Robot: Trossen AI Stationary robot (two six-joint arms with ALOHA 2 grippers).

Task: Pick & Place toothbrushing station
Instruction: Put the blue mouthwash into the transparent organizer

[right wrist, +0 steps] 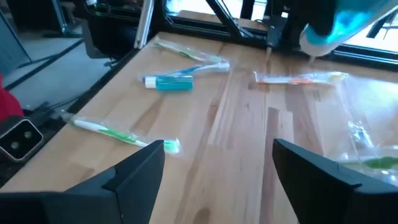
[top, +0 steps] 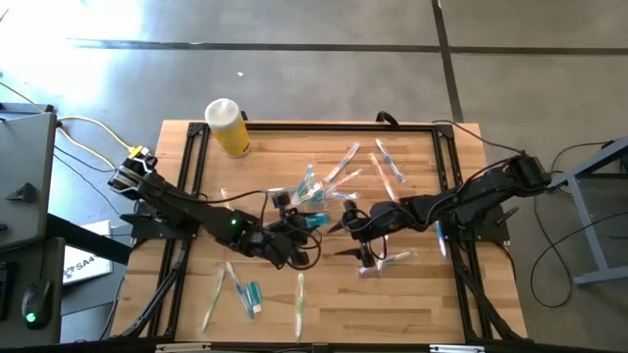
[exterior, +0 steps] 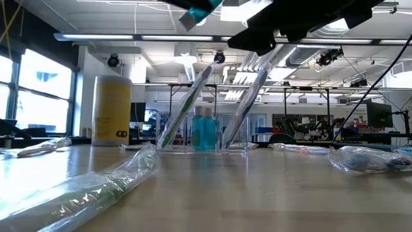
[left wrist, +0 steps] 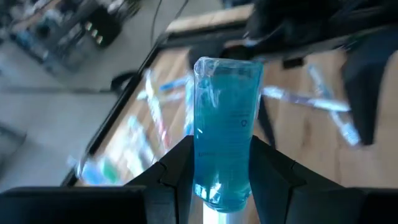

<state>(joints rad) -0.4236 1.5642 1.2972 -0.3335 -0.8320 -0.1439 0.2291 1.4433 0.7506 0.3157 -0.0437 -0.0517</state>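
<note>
Partway through, by my read. My left end effector (left wrist: pixel 221 177) is clamped on a teal tube (left wrist: pixel 225 124), held in the air centre-frame in the high view, just in front of the clear container (exterior: pixel 205 135). Container sits mid-counter with a few toothbrushes (exterior: pixel 187 106) leaning in it plus one teal tube already inside.

My right end effector (right wrist: pixel 217 165) is spread wide, carrying nothing, well above the counter right of centre.

Left to do, I'd judge: most of it. Wrapped toothbrushes scattered upper centre (top: pixel 388 162), lower left (top: pixel 214 294), lower centre (top: pixel 300 299); another teal tube (top: pixel 251 294) lower left.

Surface: light wood-plank counter (top: pixel 343 324) with a black frame rail, yellow bottle (top: pixel 228 127) with white cap at upper left, not part of the job. Room: grey concrete floor, open workshop with benches, ceiling strip lights, windows on the left in the low view.
</note>
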